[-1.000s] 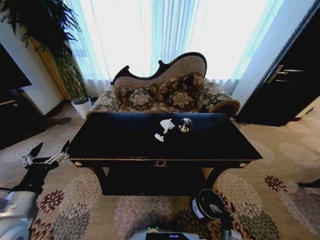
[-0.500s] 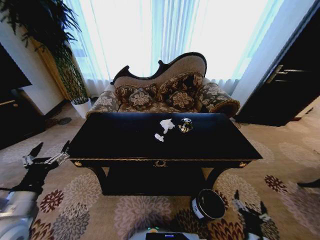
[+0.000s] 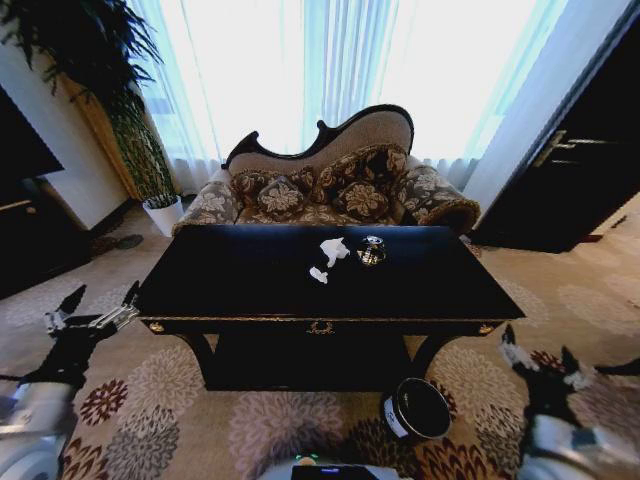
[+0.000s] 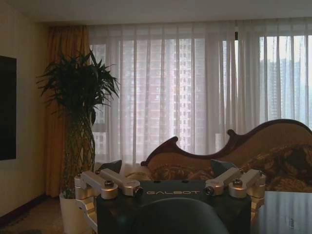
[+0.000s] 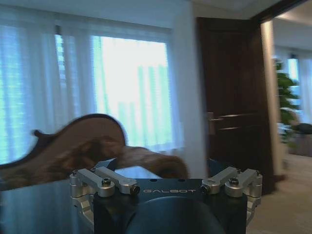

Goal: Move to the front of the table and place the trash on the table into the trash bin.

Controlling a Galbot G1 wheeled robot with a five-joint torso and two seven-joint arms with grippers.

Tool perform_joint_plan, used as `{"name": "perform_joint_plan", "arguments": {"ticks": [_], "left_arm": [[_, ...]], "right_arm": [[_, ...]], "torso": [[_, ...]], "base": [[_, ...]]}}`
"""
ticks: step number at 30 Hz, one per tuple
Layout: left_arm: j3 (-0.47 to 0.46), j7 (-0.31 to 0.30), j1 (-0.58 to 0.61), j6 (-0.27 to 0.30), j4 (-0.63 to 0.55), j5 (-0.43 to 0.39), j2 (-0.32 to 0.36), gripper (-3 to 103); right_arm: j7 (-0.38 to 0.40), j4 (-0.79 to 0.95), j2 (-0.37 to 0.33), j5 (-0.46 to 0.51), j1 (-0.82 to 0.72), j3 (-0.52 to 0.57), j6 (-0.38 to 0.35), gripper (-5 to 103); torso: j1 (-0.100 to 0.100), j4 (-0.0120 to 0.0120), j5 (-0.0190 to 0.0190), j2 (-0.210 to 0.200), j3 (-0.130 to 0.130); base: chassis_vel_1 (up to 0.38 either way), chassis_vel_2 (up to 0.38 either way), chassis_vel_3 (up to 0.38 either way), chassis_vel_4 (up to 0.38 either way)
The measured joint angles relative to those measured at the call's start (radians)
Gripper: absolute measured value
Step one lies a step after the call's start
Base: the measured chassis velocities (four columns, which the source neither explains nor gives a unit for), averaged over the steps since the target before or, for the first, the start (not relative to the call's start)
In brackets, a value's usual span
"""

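The black table (image 3: 250,290) with gold trim stands straight ahead of me. On its top, right of the middle, lies the trash: a crumpled white paper wad (image 3: 334,250), a small white scrap (image 3: 318,274) and a dark shiny round object (image 3: 371,250). The black trash bin (image 3: 415,410) sits on the carpet below the table's front right part. My left gripper (image 3: 98,303) hangs open and empty off the table's front left corner. My right gripper (image 3: 541,358) is open and empty low at the front right, to the right of the bin.
A patterned sofa (image 3: 330,190) stands behind the table, before bright curtained windows. A tall potted plant (image 3: 150,160) is at the back left and a dark door (image 3: 580,170) at the right. Flowered carpet (image 3: 260,420) surrounds the table. The table's corner (image 4: 287,214) shows in the left wrist view.
My right gripper has swung from over the trash bin out to the right and upward. The left arm, the trash and the bin have stayed put.
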Motion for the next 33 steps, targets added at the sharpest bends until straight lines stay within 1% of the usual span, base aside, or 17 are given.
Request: {"name": "perform_joint_plan", "arguments": {"ticks": [4, 5, 6, 8, 10, 11, 15, 16, 19, 20, 21, 25, 26, 29, 30, 31, 33], "left_arm": [[0.000, 0.000, 0.000, 0.000, 0.000, 0.000, 0.000, 100], [0.000, 0.000, 0.000, 0.000, 0.000, 0.000, 0.000, 100], [0.000, 0.000, 0.000, 0.000, 0.000, 0.000, 0.000, 100], [0.000, 0.000, 0.000, 0.000, 0.000, 0.000, 0.000, 100], [0.000, 0.000, 0.000, 0.000, 0.000, 0.000, 0.000, 100], [0.000, 0.000, 0.000, 0.000, 0.000, 0.000, 0.000, 100], [0.000, 0.000, 0.000, 0.000, 0.000, 0.000, 0.000, 100], [0.000, 0.000, 0.000, 0.000, 0.000, 0.000, 0.000, 100], [0.000, 0.001, 0.000, 0.000, 0.000, 0.000, 0.000, 100], [0.000, 0.000, 0.000, 0.000, 0.000, 0.000, 0.000, 100], [0.000, 0.000, 0.000, 0.000, 0.000, 0.000, 0.000, 100], [0.000, 0.000, 0.000, 0.000, 0.000, 0.000, 0.000, 100], [0.000, 0.000, 0.000, 0.000, 0.000, 0.000, 0.000, 100], [0.000, 0.000, 0.000, 0.000, 0.000, 0.000, 0.000, 100], [0.000, 0.000, 0.000, 0.000, 0.000, 0.000, 0.000, 100], [0.000, 0.000, 0.000, 0.000, 0.000, 0.000, 0.000, 100], [0.000, 0.000, 0.000, 0.000, 0.000, 0.000, 0.000, 100]], "right_arm": [[0.006, 0.033, -0.075, -0.004, 0.077, -0.081, -0.082, 100], [0.006, 0.045, -0.105, -0.001, 0.112, -0.109, -0.115, 100], [0.006, 0.045, -0.105, -0.001, 0.112, -0.109, -0.115, 100], [0.007, 0.068, -0.159, 0.027, 0.159, -0.146, -0.166, 100], [0.007, 0.088, -0.212, 0.080, 0.185, -0.169, -0.202, 100], [0.007, 0.088, -0.212, 0.080, 0.185, -0.169, -0.202, 100], [-0.015, 0.055, -0.319, 0.160, 0.234, -0.239, -0.219, 100], [-0.015, 0.055, -0.319, 0.160, 0.234, -0.239, -0.219, 100], [-0.017, 0.011, -0.386, 0.215, 0.323, -0.331, -0.236, 100], [-0.015, -0.013, -0.415, 0.236, 0.372, -0.381, -0.245, 100], [-0.015, -0.013, -0.415, 0.236, 0.372, -0.381, -0.245, 100], [-0.018, -0.123, -0.496, 0.260, 0.529, -0.532, -0.254, 100], [-0.018, -0.123, -0.496, 0.260, 0.529, -0.532, -0.254, 100], [-0.033, -0.215, -0.541, 0.266, 0.658, -0.643, -0.254, 100], [-0.035, -0.239, -0.548, 0.266, 0.693, -0.673, -0.253, 100], [-0.035, -0.239, -0.548, 0.266, 0.693, -0.673, -0.253, 100], [-0.036, -0.295, -0.556, 0.266, 0.774, -0.736, -0.253, 100]], "torso": [[0.000, 0.0000, 0.0000, 0.000, 0.000], [0.000, 0.0001, 0.0000, 0.000, 0.000], [0.000, 0.0001, 0.0000, 0.000, 0.000], [0.000, 0.0004, 0.0000, 0.000, 0.000], [0.000, 0.0001, -0.0001, 0.000, 0.000], [0.000, 0.0001, -0.0001, 0.000, 0.000], [0.000, -0.0002, -0.0001, 0.000, 0.000], [0.000, -0.0002, -0.0001, 0.000, 0.000], [0.000, 0.0000, 0.0001, 0.000, 0.000], [0.000, 0.0002, 0.0001, 0.000, 0.000], [0.000, 0.0002, 0.0001, 0.000, 0.000], [0.000, 0.0001, -0.0001, 0.000, 0.000], [0.000, 0.0001, -0.0001, 0.000, 0.000], [0.000, 0.0001, -0.0001, 0.000, 0.000], [0.000, 0.0002, 0.0001, 0.000, 0.000], [0.000, 0.0002, 0.0001, 0.000, 0.000], [0.000, 0.0002, -0.0001, 0.000, 0.000]], "base": [[0.000, 0.000, 0.000, 0.000], [0.000, 0.000, 0.000, 0.000], [0.000, 0.000, 0.000, 0.000], [0.000, 0.000, 0.000, 0.000], [0.000, 0.000, 0.000, 0.000], [0.000, 0.000, 0.000, 0.000], [0.000, 0.000, 0.000, 0.000], [0.000, 0.000, 0.000, 0.000], [0.000, 0.000, 0.000, 0.000], [0.000, 0.000, 0.000, 0.000], [0.000, 0.000, 0.000, 0.000], [0.000, 0.000, 0.000, 0.000], [0.000, 0.000, 0.000, 0.000], [0.000, 0.000, 0.000, 0.000], [0.000, 0.000, 0.000, 0.000], [0.000, 0.000, 0.000, 0.000], [0.000, 0.000, 0.000, 0.000]]}}
